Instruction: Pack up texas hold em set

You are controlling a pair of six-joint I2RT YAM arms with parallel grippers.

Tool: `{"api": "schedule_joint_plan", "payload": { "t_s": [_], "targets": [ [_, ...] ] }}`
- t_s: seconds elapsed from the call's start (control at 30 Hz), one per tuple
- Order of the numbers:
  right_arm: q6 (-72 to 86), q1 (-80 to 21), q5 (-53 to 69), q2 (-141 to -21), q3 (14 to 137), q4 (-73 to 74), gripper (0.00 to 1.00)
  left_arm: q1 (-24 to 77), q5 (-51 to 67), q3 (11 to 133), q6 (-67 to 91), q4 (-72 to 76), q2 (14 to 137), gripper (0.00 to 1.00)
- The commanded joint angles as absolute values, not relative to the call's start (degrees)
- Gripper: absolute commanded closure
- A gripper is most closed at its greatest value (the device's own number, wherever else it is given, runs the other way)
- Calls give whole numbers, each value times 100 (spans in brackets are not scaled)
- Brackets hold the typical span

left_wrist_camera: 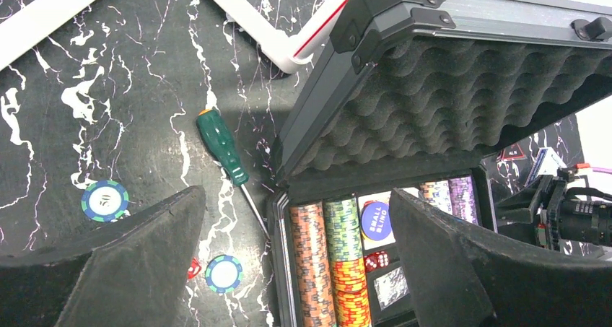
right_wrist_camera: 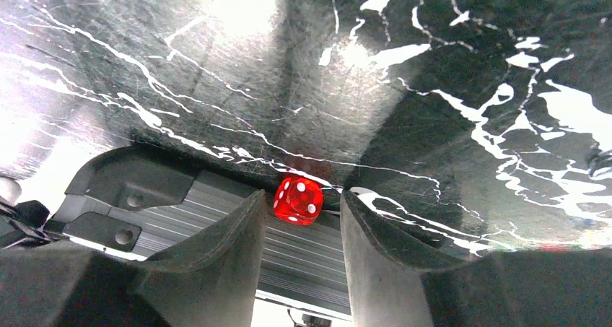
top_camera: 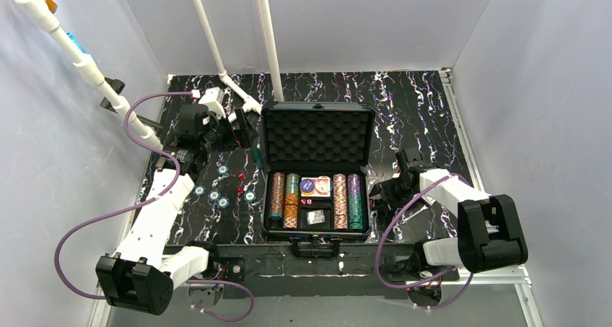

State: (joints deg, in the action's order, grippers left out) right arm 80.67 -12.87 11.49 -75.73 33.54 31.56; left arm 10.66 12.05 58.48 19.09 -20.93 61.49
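The black case point(top_camera: 268, 210) lies open mid-table with its foam lid point(top_camera: 317, 134) upright. Rows of striped chips point(top_camera: 284, 199), a card deck point(top_camera: 315, 186) and red dice point(left_wrist_camera: 377, 260) sit inside. Several loose chips point(top_camera: 214, 195) and small red pieces point(top_camera: 242, 175) lie on the table left of the case. My left gripper point(top_camera: 242, 128) is open and empty, up beside the lid's left edge point(left_wrist_camera: 297, 197). My right gripper point(top_camera: 377, 195) is open, low at the case's right wall. A red die point(right_wrist_camera: 297, 199) lies on the table against that wall, just past my fingertips point(right_wrist_camera: 249, 211).
A green-handled screwdriver point(left_wrist_camera: 224, 145) lies by the case's left rear corner. White pipes point(top_camera: 268, 38) stand behind the lid. White walls close in the left, back and right sides. Purple cables point(top_camera: 130, 211) loop round both arms.
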Motion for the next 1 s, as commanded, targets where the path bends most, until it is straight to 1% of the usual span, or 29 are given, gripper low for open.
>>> {"api": "schedule_joint_plan", "payload": {
  "t_s": [0.0, 0.07, 0.17, 0.23, 0.3, 0.33, 0.4, 0.53, 0.6, 0.63, 0.7, 0.77, 0.87, 0.97],
  "targets": [
    [8438, -1401, 965, -7752, 3390, 3469, 51, 1102, 1257, 5864, 1892, -2083, 5956, 1],
    [8481, -1400, 954, -7831, 3409, 3437, 55, 1105, 1263, 5862, 1894, -2083, 5949, 1],
    [8541, -1399, 1030, -7982, 3396, 3334, 67, 1120, 1259, 5865, 1890, -2082, 5920, 1],
    [8516, -1397, 1016, -7979, 3384, 3310, 79, 1125, 1261, 5864, 1890, -2083, 5919, 1],
    [8364, -1385, 881, -7820, 3392, 3407, 95, 1134, 1246, 5865, 1885, -2083, 5913, 0],
    [8242, -1375, 757, -7679, 3421, 3510, 98, 1141, 1234, 5862, 1881, -2083, 5914, 0],
    [7720, -1364, 279, -7232, 3529, 3709, 99, 1164, 1214, 5862, 1874, -2091, 5899, 0],
    [5465, -1401, -716, -6368, 4205, 4177, 99, 1178, 1243, 5871, 1884, -2084, 5874, 0],
    [4330, -1491, -691, -5961, 4431, 4233, 99, 1185, 1287, 5865, 1902, -2068, 5871, 0],
    [3849, -1606, -469, -5740, 4441, 4097, 99, 1186, 1322, 5872, 1908, -2064, 5877, 0],
    [3259, -2062, -143, -5294, 4464, 3794, 99, 1187, 1345, 5880, 1916, -2060, 5888, 1],
    [3143, -2777, -46, -5304, 4586, 3630, 97, 1182, 1331, 5878, 1916, -2070, 5897, 1],
    [3651, -3809, -202, -5848, 4827, 3414, 97, 1187, 1266, 5857, 1899, -2068, 5917, 1],
    [4201, -4441, -242, -6416, 4992, 2909, 99, 1187, 1175, 5844, 1876, -2075, 5937, 0]
  ]
}}
